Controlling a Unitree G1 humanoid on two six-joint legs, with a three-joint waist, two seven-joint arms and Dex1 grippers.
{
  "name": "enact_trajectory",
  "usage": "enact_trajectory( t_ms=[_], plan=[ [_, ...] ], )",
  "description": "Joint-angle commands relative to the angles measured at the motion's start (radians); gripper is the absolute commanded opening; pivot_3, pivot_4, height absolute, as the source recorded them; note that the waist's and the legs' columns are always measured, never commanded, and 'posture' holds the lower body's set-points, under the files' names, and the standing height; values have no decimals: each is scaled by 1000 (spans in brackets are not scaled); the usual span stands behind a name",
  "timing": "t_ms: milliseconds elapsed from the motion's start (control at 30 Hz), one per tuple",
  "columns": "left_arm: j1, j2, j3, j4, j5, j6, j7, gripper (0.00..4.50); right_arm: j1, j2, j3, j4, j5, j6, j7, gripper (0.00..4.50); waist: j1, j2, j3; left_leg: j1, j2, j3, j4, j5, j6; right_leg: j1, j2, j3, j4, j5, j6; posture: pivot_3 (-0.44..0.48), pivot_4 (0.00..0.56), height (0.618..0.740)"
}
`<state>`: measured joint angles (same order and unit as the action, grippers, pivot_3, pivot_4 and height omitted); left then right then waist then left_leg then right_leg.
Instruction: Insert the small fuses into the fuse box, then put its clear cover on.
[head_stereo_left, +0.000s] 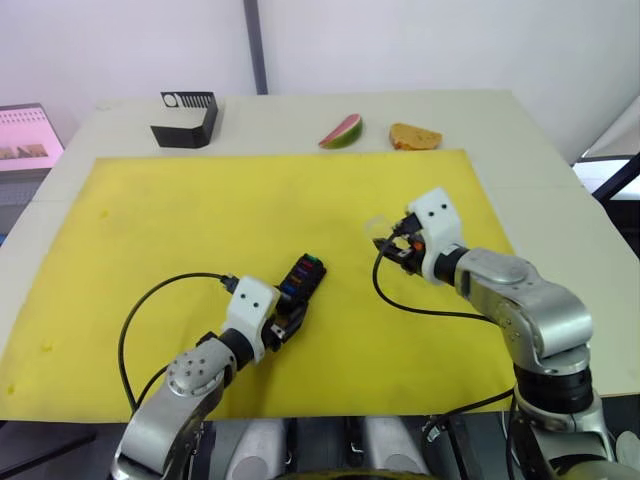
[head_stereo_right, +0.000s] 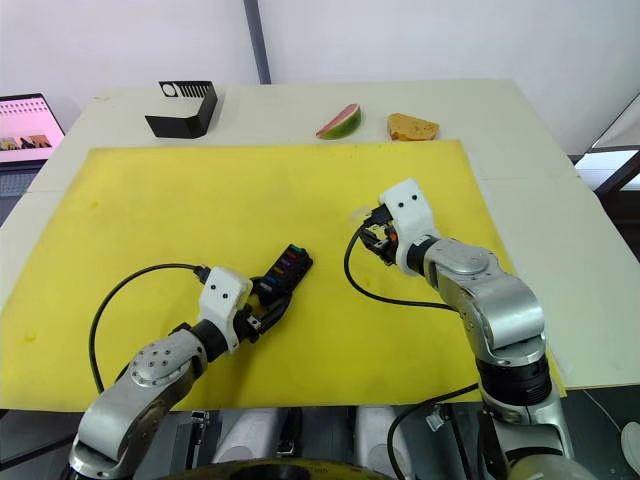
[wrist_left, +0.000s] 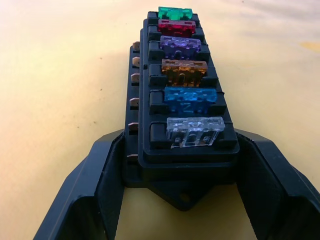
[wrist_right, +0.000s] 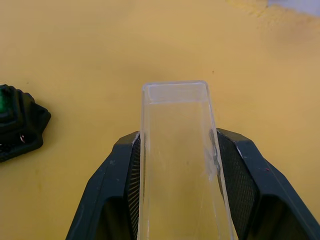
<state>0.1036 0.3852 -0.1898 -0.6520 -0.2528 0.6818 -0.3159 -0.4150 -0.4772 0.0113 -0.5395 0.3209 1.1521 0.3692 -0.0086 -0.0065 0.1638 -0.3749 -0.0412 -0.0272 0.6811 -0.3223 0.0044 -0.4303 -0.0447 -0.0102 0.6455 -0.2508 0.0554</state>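
Six small plastic blade fuses (wrist_left: 186, 75), coloured teal, red, purple, amber, blue and clear-grey, sit seated in one row of the small black rectangular plastic fuse box (head_stereo_left: 297, 282), which lies on the yellow mat (head_stereo_left: 180, 210) near its middle. The left gripper (wrist_left: 180, 200) straddles the near end of the box, its two black fingers (wrist_left: 95, 195) against either side; it is still closing on the box. The right gripper (wrist_right: 175, 200) is closed on the transparent rectangular plastic cover (wrist_right: 176, 150), held above the mat, well apart from the box and to its right.

Judged status: insertion looks complete; fitting the cover remains.

Risks noted:
- The cover is held by its long sides at one end only; smooth plastic may slip or swivel in the pads (wrist_right: 131, 175) when pressed down.
- The cover must align with the box's long axis. A skewed approach could catch on the fuse tops and unseat one.
- The left fingers occupy the near end of the box; the descending cover may foul them.
- Downward pressure at the far end could tip the box.
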Motion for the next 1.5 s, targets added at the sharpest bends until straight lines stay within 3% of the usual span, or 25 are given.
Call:
enact_trajectory(
  t_ms=[33, 267, 467, 567, 700, 1033, 1500],
  plan=[
    [-54, 56, 33, 5, -40, -13, -101, 2581, 12, -50, -25, -47, 21, -66, 56, 1672, 1, 0, 0, 0, 0, 0, 0, 0, 0, 0, 0, 0, 0, 0, 0, 0, 150, 740],
    [-220, 221, 0, 203, -87, -135, -441, 2581, 26, -190, -89, -71, 143, -193, 282, 1672, 0, 0, 0, 0, 0, 0, 0, 0, 0, 0, 0, 0, 0, 0, 0, 0, 150, 740],
    [-478, 225, -128, 524, -20, -338, -734, 2581, -18, -336, -24, -34, 213, -333, 562, 1672, 16, 0, 1, 0, 0, 0, 1, 0, 0, 1, 0, -1, -2, 0, 0, 0, 150, 740],
    [-578, 195, -163, 659, 9, -423, -820, 2581, -87, -350, 45, -12, 206, -354, 614, 1672, 17, 0, 2, 0, 0, 0, 1, 0, 1, 1, 0, -1, -2, 0, 0, 0, 150, 740],
    [-611, 188, -177, 767, 25, -544, -934, 2581, -152, -343, 185, -10, 163, -386, 665, 1672, 16, -1, 2, 0, 0, 0, 1, 0, 1, 0, 0, -1, -2, 0, 0, 0, 150, 740],
    [-618, 174, -160, 789, 26, -549, -992, 2581, -235, -270, 367, 98, 54, -459, 699, 1672, 19, -1, 2, -2, 0, 0, 2, -1, 1, -1, 0, -1, -2, 0, 0, 0, 150, 740],
    [-624, 160, -148, 807, 55, -560, -973, 2581, -232, -204, 409, 251, -46, -552, 728, 1672, 21, -1, 2, -2, 0, 0, 2, -1, 1, -1, 0, -1, -1, 0, 0, 0, 150, 740]
  ],
)
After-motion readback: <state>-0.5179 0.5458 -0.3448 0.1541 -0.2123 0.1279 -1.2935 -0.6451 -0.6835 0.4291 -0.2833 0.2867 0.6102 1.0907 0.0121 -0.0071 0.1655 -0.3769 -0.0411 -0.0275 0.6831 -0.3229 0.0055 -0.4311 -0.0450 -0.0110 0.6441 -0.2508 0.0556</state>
